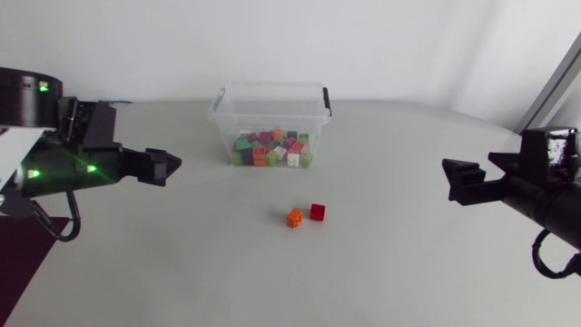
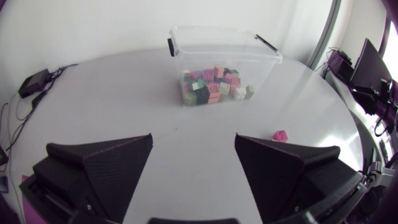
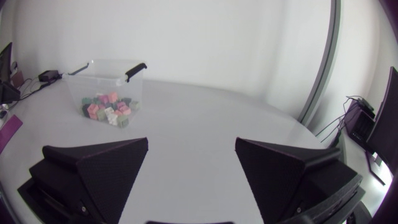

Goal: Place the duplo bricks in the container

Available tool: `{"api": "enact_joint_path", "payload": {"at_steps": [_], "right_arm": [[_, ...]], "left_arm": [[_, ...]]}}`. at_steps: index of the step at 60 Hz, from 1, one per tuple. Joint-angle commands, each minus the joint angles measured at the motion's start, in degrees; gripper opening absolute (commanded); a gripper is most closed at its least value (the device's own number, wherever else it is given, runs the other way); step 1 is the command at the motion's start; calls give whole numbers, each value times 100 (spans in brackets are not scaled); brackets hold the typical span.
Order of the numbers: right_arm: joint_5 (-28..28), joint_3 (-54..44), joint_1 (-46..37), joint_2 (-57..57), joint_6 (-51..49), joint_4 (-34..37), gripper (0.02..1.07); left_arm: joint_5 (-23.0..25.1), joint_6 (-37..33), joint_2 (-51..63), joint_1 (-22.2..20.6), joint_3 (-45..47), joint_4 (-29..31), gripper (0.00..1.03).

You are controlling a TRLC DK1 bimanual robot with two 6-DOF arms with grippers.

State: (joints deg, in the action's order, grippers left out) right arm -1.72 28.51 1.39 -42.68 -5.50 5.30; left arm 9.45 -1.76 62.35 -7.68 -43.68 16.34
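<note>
Two loose ones left: an orange brick point(image 1: 294, 218) and a red brick point(image 1: 318, 212) sit just beside each other on the bench point(image 1: 182, 272), out in front of the container point(image 1: 270, 116), which already holds a pile of bricks point(image 1: 270, 150). They're little cubes, so no long axis to fuss over. They lie roughly midway between the arms, orange toward the left hand point(image 1: 171, 165), red toward the right hand point(image 1: 457, 182). Both hands hover off to the sides, well apart from the bricks, pointing inward, fingers spread wide and holding nothing. Either arm looks fine to me.
</note>
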Motion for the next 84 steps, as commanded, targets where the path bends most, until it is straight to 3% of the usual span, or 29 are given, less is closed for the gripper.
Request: {"api": "enact_joint_path", "payload": {"at_steps": [1, 16, 26, 41, 51, 58, 63, 70, 84], "right_arm": [[-13, 366, -42, -364, 154, 314, 103], [-136, 928, -148, -1445, 128, 1052, 103], [-1314, 981, -640, -1955, 119, 999, 103], [-1340, 1121, -649, -2685, -962, 1034, 102], [-1261, 1288, -376, -3071, -1823, 1395, 102], [-444, 1271, 81, -3212, -2263, 1483, 102], [-1015, 1007, 107, -3212, -3001, 1421, 102], [-1463, 1042, 178, -3291, -3027, 1412, 102], [-1815, 1227, 230, -3581, -2887, 1439, 102]], "left_arm": [[180, -149, 489, -32, -404, 221, 92], [382, -808, 1675, -199, -1002, 660, 92], [417, -1599, 2625, -295, -1529, 1047, 92], [443, -2680, 3521, -691, -2022, 1812, 92], [522, -2698, 3855, -1060, -2303, 1882, 92], [558, -2672, 4172, -1394, -2646, 2119, 92], [575, -2575, 4470, -1596, -2997, 2286, 92], [672, -2382, 4760, -1833, -3287, 2330, 89], [672, -2013, 5376, -2361, -3885, 2515, 87]]}}
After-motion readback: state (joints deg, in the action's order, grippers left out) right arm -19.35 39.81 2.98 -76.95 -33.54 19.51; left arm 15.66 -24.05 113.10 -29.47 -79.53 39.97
